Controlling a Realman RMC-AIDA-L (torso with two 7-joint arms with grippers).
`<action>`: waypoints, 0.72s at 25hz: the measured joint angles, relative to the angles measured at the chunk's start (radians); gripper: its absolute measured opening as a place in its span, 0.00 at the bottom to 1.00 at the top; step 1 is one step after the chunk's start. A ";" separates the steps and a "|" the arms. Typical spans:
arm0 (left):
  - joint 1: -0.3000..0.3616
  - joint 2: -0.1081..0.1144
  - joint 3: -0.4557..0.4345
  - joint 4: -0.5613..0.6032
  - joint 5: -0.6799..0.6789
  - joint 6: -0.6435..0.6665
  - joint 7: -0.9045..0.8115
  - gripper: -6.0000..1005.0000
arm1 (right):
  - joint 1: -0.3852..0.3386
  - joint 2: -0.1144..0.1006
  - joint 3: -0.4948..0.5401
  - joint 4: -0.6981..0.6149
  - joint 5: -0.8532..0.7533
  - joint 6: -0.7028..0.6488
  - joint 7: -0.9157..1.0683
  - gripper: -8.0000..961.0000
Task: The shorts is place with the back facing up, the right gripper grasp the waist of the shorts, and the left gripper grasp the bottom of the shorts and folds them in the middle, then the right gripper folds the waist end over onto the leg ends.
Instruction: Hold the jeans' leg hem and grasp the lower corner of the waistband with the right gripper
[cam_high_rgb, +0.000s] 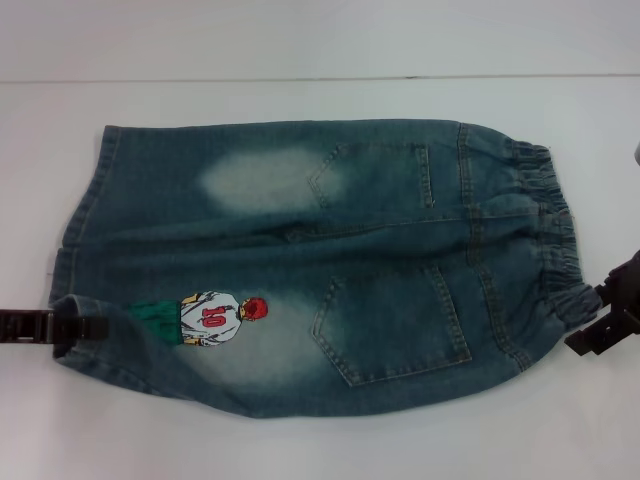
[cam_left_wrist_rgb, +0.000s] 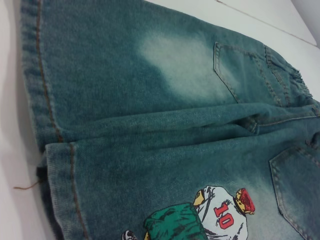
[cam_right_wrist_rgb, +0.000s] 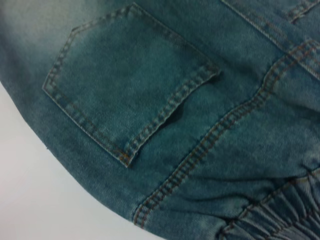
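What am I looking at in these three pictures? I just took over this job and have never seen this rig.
This is a two-armed robot, each arm ending in a claw. The wide picture comes from its head camera, looking down at a white table. The other two come from cameras on its wrists, close above the cloth.

On the table lie denim shorts, back up and spread flat, with two pockets and a stitched basketball player. The waist is on the robot's right, the leg hems on its left.

The left claw is at the nearer leg hem. The right claw is at the nearer end of the waist. The left has gripped the cloth; the right is open and has not gripped it yet.
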 joint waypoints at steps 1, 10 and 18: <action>0.000 0.000 0.001 0.000 0.000 0.000 0.000 0.01 | 0.003 0.000 0.000 -0.001 0.000 -0.001 0.000 0.80; 0.000 0.004 -0.005 -0.025 0.000 -0.005 0.011 0.01 | 0.009 0.005 -0.031 -0.004 0.003 -0.001 -0.006 0.80; 0.001 0.006 -0.005 -0.026 0.000 -0.005 0.017 0.01 | 0.000 0.003 -0.047 -0.005 0.004 -0.019 -0.016 0.66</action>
